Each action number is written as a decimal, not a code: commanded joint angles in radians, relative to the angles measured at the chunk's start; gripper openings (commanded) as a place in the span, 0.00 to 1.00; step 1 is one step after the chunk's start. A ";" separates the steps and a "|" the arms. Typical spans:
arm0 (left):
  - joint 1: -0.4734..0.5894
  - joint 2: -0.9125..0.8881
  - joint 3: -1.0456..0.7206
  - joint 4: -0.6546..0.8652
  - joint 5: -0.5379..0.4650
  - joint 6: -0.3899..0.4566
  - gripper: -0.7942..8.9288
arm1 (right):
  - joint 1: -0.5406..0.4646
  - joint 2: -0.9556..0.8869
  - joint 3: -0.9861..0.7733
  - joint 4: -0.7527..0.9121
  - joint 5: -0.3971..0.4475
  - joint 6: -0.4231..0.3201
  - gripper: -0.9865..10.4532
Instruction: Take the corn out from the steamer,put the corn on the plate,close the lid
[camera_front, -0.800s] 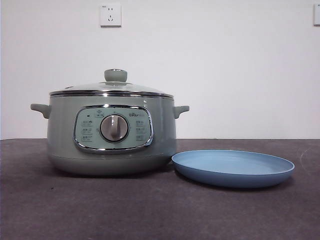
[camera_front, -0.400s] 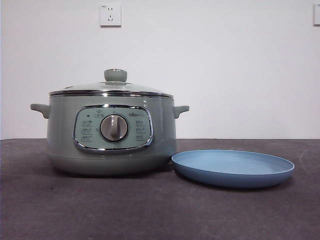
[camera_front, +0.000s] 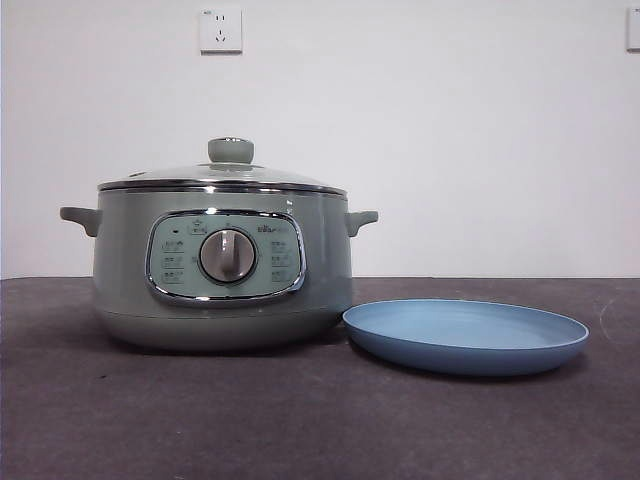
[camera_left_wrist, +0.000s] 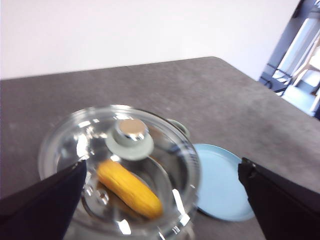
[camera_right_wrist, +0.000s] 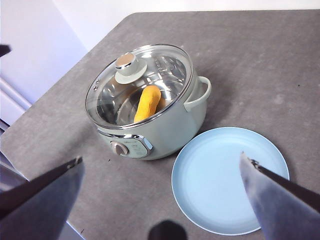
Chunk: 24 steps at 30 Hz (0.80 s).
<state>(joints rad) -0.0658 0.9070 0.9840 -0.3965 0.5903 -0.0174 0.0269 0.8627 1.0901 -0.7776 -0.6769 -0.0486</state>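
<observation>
The pale green steamer (camera_front: 222, 265) stands left of centre on the table, with its glass lid (camera_front: 222, 176) resting on top. Through the glass, the yellow corn (camera_left_wrist: 129, 187) (camera_right_wrist: 147, 102) lies inside the pot. Just right of the pot sits the light-blue plate (camera_front: 465, 335), with nothing on it. My left gripper (camera_left_wrist: 162, 165) is open, well away from the lid and its knob (camera_left_wrist: 131, 135). My right gripper (camera_right_wrist: 161, 157) is open and high above the table, over the pot and plate (camera_right_wrist: 230, 180). Neither arm shows in the front view.
The dark grey table (camera_front: 320, 430) spreads in front of the pot and plate. A white wall with a socket (camera_front: 221, 29) stands behind. The table's edges (camera_right_wrist: 45, 105) show in the wrist views.
</observation>
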 joint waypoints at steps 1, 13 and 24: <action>-0.042 0.069 0.007 0.102 -0.049 0.022 0.76 | 0.002 0.000 0.003 0.006 0.002 0.006 0.72; -0.217 0.411 0.019 0.418 -0.255 0.101 0.76 | 0.002 0.000 0.003 -0.008 0.002 0.006 0.72; -0.284 0.653 0.111 0.460 -0.355 0.124 0.76 | 0.002 0.001 0.003 -0.059 0.002 0.006 0.72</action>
<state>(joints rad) -0.3450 1.5478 1.0958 0.0551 0.2379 0.0910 0.0269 0.8639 1.0901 -0.8360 -0.6762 -0.0483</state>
